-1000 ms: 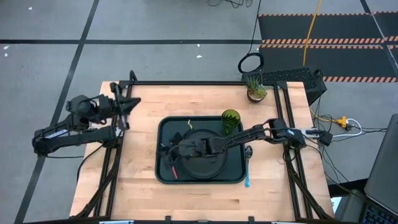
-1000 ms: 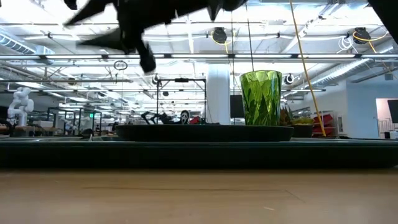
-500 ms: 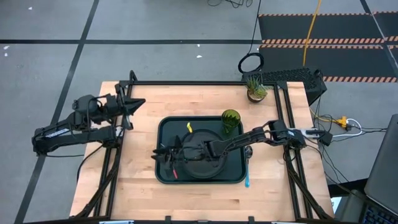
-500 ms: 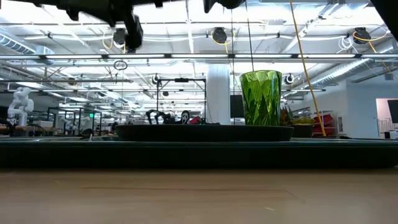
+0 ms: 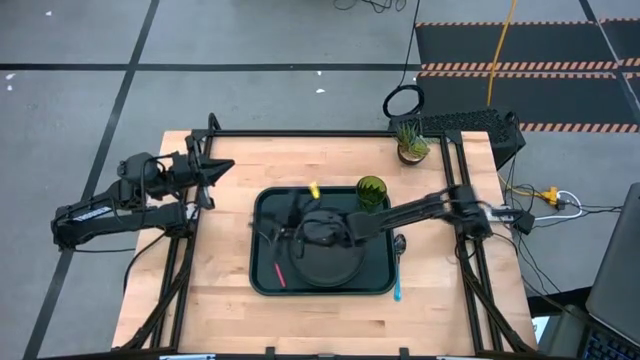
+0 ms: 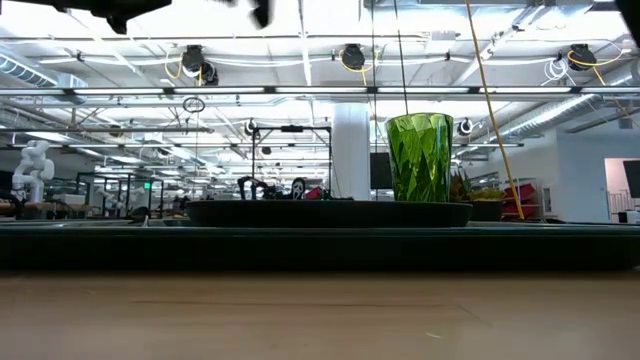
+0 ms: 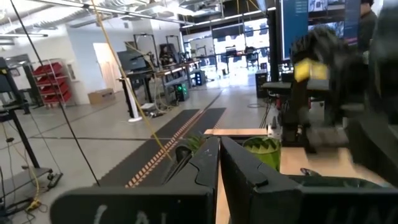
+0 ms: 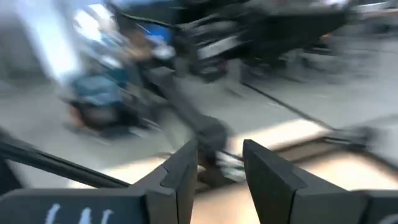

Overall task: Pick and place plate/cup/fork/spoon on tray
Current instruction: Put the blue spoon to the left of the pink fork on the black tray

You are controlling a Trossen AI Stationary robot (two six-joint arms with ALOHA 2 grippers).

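The dark green tray (image 5: 262,205) lies mid-table. On it are the dark plate (image 5: 330,268), the green cup (image 5: 371,192) upright at its far right corner, and the fork (image 5: 279,272) with its red handle, left of the plate. The spoon (image 5: 397,287) with its blue handle lies on the table by the tray's right edge. My right gripper (image 5: 278,222) hovers open and empty over the tray's left part, above the fork; its fingers show apart in the right wrist view (image 8: 221,165). My left gripper (image 5: 215,168) waits shut at the table's far left.
A small potted grassy plant (image 5: 410,142) stands at the table's far right corner. In the low view the cup (image 6: 420,158) rises above the plate's rim (image 6: 330,212) and the tray's lip (image 6: 320,245). Bare wood lies in front of and left of the tray.
My right gripper has risen from just above the fork at the tray's left part and drawn back toward the far edge; in the low view it climbs to the picture's top. The fork stays lying on the tray. My left arm has shifted a little toward the table.
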